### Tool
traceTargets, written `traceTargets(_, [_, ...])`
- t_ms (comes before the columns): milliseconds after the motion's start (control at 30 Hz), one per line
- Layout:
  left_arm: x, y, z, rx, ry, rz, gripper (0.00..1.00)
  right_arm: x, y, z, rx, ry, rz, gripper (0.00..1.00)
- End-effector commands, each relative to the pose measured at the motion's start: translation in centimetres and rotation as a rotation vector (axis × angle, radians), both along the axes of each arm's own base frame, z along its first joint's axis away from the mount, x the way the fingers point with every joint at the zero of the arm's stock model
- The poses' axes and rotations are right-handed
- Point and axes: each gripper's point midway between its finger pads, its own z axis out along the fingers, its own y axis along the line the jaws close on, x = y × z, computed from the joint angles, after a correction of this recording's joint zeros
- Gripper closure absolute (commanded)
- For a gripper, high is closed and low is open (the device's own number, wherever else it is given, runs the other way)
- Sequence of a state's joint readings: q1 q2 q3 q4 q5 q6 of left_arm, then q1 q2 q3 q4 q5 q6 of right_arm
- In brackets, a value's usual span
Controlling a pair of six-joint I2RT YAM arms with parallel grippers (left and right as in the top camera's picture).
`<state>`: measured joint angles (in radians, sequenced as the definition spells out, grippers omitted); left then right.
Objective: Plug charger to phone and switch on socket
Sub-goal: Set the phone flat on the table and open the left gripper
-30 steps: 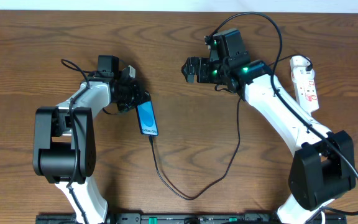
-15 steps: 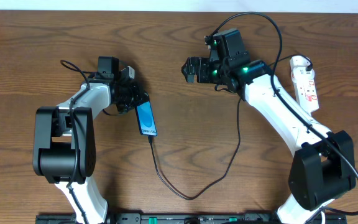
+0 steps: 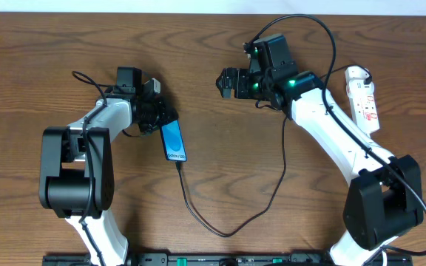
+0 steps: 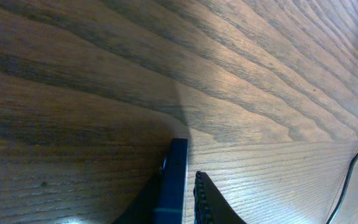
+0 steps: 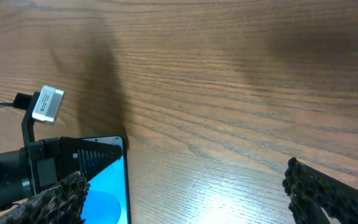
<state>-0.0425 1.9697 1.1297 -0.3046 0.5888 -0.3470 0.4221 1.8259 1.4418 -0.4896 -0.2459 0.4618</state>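
Brown wood-grain table (image 3: 213,44) is carrying the phone (image 3: 174,140), the charger (image 3: 220,229) reaching its lower end, and the socket (image 3: 364,100) far right. The left gripper (image 3: 161,117) is straddling the phone's edge, and I cannot tell whether it is pinching; the right gripper (image 3: 225,83) is hanging spread wide.

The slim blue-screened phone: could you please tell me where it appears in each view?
Overhead: slim blue-screened phone left of centre.
Left wrist: phone bottom centre, edge-on.
Right wrist: phone bottom left.
Shared landmark: the black left claw around it.
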Motion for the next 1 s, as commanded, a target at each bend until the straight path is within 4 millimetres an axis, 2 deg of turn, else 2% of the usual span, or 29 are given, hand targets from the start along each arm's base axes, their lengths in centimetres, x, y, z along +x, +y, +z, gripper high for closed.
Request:
traceTargets(0, [-0.5, 0.3, -0.8, 0.028, 0.012, -0.006, 0.76, 0.1, 0.1, 0.4, -0.008, -0.019, 0.01, 0.01])
traceTargets(333, [-0.6, 0.3, -0.9, 0.029, 0.019, -0.006, 0.57, 0.1, 0.1, 0.4, -0.008, -0.019, 0.01, 0.01])
traceTargets(567, [-0.6, 0.4, -0.9, 0.035, 0.02, -0.004, 0.51, 0.1, 0.1, 0.4, -0.009, -0.019, 0.01, 0.01])
traceTargets(667, [-0.9, 1.1, -1.4, 0.079, 0.037, 0.01, 0.47, 0.1, 0.1, 0.4, -0.009, -0.019, 0.01, 0.01])
traceTargets(967, [-2.0, 2.6, -2.3, 0.169, 0.093, 0.033, 0.46, 0.1, 0.1, 0.4, -0.008, -0.019, 0.01, 0.01])
